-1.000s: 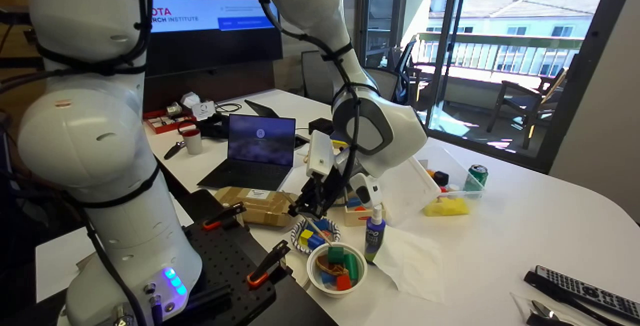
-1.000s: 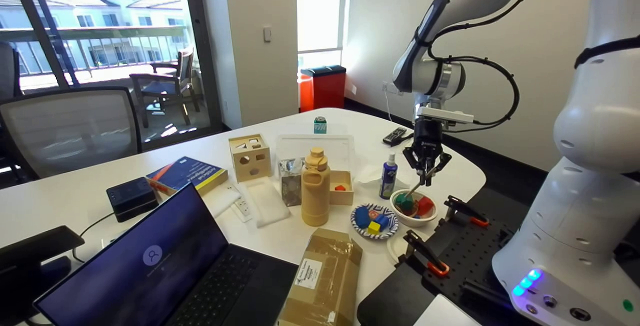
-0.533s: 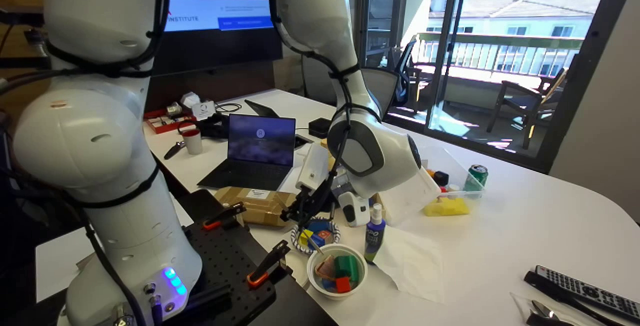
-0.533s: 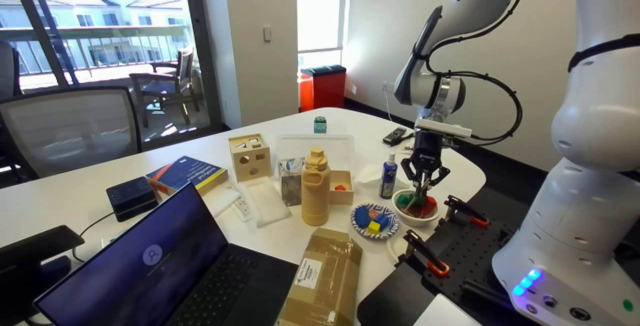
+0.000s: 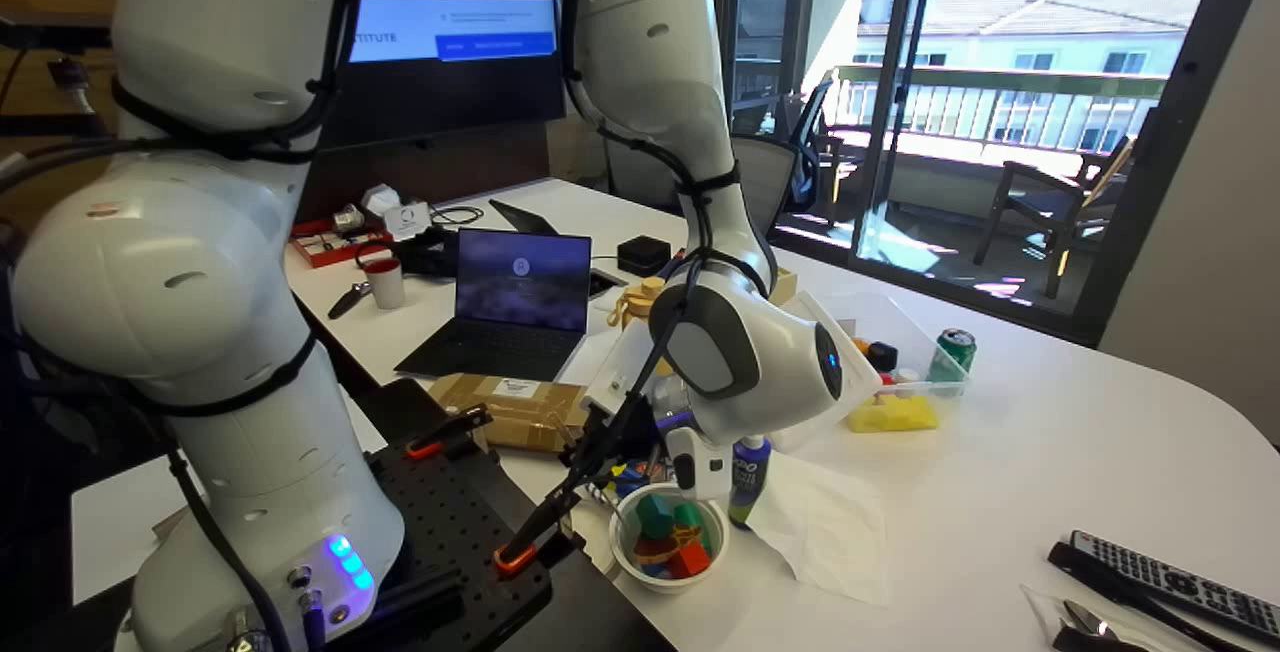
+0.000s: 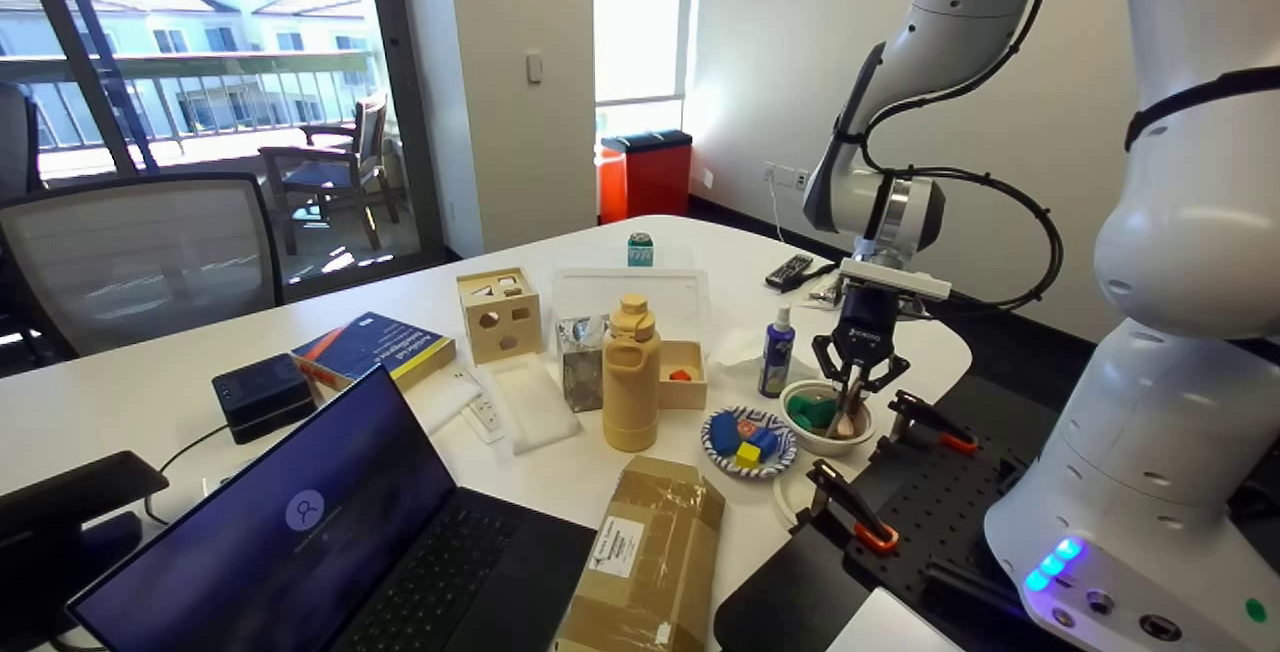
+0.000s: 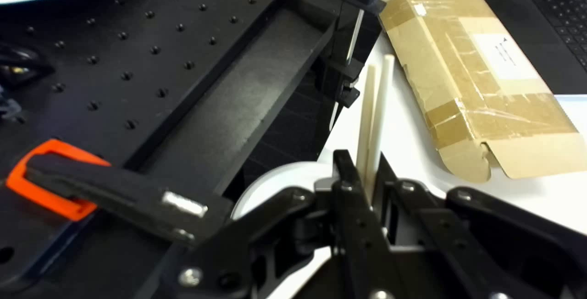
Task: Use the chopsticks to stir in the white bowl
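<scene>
Stirring looks to be the step in hand: the gripper (image 7: pixel 363 163) sits low over the white bowl (image 6: pixel 822 446), and the chopsticks (image 7: pixel 380 111) slant down from it, their lower ends seemingly inside the bowl among the blocks (image 5: pixel 655 515) (the very tips are hard to make out). The next move, I'd judge, calls for a slow sweep round the inside of the bowl, nudging the blocks along without catching the rim and tipping it. As for the gripper, its fingers (image 7: pixel 349 212) are nearly together, pinching the pair of chopsticks side by side between them, with the back ends sticking out past the fingers. Whether they also brush the bowl, I can't tell. Just beside the bowl, a patterned dish (image 6: pixel 712 446) and a spray bottle (image 6: pixel 777 360) could get knocked by too wide a swing.
</scene>
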Tool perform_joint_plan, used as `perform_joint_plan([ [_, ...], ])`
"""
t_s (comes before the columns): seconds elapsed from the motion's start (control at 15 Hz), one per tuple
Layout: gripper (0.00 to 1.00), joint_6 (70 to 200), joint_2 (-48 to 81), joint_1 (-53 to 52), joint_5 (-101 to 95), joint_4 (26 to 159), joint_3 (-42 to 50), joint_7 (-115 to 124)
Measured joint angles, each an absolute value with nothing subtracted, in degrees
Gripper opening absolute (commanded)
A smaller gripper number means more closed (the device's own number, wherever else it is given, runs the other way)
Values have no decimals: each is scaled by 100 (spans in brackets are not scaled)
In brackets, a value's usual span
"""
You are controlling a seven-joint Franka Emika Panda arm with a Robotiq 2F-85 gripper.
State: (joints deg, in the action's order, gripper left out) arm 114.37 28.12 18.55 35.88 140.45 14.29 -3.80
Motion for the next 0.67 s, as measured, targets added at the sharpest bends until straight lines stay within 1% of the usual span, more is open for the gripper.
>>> perform_joint_plan([
  [0.4, 3, 12318, 2819, 1900, 4230, 14170, 1376, -559],
  [0.67, 3, 12380, 2819, 1903, 4536, 14175, 1246, -861],
])
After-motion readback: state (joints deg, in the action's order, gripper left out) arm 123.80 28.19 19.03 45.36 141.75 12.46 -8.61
